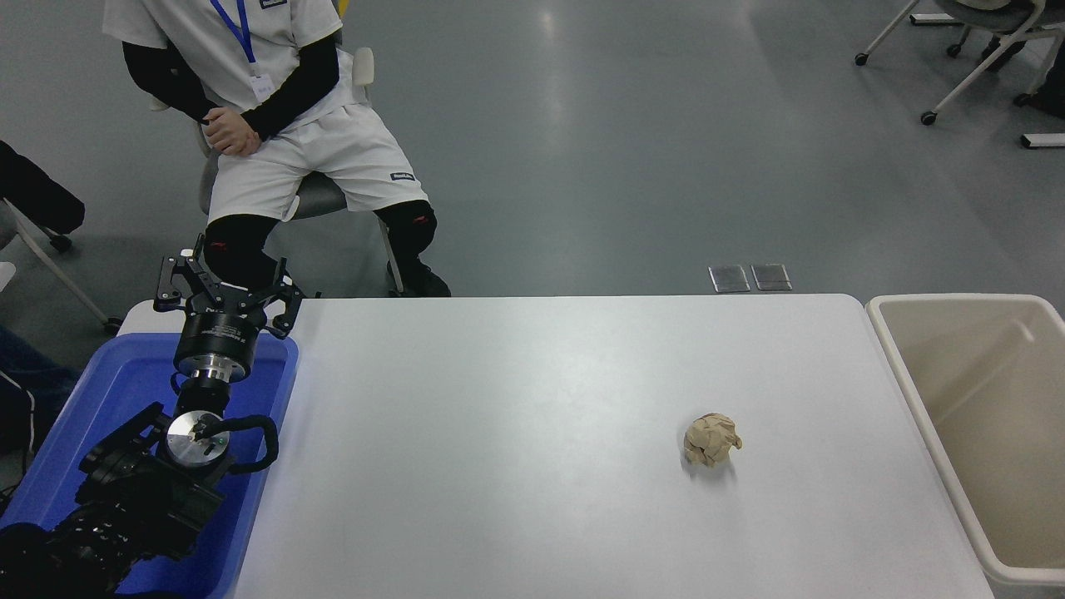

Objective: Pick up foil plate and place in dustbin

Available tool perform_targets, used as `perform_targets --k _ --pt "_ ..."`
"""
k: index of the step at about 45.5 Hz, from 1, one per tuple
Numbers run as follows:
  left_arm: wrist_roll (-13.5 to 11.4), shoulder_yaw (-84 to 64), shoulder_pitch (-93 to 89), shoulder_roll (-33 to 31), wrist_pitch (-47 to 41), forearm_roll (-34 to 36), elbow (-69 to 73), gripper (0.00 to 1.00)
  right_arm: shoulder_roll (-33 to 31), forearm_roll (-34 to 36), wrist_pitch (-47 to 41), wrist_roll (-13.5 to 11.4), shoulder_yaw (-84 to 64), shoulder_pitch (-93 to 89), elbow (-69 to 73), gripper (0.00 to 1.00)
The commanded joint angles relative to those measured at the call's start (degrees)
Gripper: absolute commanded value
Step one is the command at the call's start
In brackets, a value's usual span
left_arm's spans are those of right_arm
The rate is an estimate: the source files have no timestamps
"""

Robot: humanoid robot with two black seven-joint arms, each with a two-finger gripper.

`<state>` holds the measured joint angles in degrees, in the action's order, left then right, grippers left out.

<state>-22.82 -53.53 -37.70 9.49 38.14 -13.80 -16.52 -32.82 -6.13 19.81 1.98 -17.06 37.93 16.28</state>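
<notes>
foil plate nowhere in view, likely down in dustbin [907,378] below frame edge; right arm out of shot. left gripper [226,291] parked over blue tub [100,391], fingers spread. risk: paper ball [712,439] mistaken for target

Nothing legible shows anywhere. A small dark label [403,176] sits on the hem of the seated person's white shorts [324,162] — its print is too small to read — and no other surface carries readable markings.
</notes>
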Motion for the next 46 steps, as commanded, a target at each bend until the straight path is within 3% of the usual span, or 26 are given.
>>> perform_targets --k 1,29,46 --pt "-0.04 0.0 0.0 0.0 0.0 0.0 0.0 0.99 -4.52 -0.55 -0.12 0.04 -1.22 3.02 9.46 1.0" --pt "-0.03 0.0 0.0 0.0 0.0 0.0 0.0 0.99 -12.71 -3.54 -4.07 -0.05 -22.93 20.69 35.05 1.0" --pt "-0.04 0.0 0.0 0.0 0.0 0.0 0.0 0.99 -13.76 -3.8 -24.53 -0.14 -32.67 32.28 42.51 1.0"
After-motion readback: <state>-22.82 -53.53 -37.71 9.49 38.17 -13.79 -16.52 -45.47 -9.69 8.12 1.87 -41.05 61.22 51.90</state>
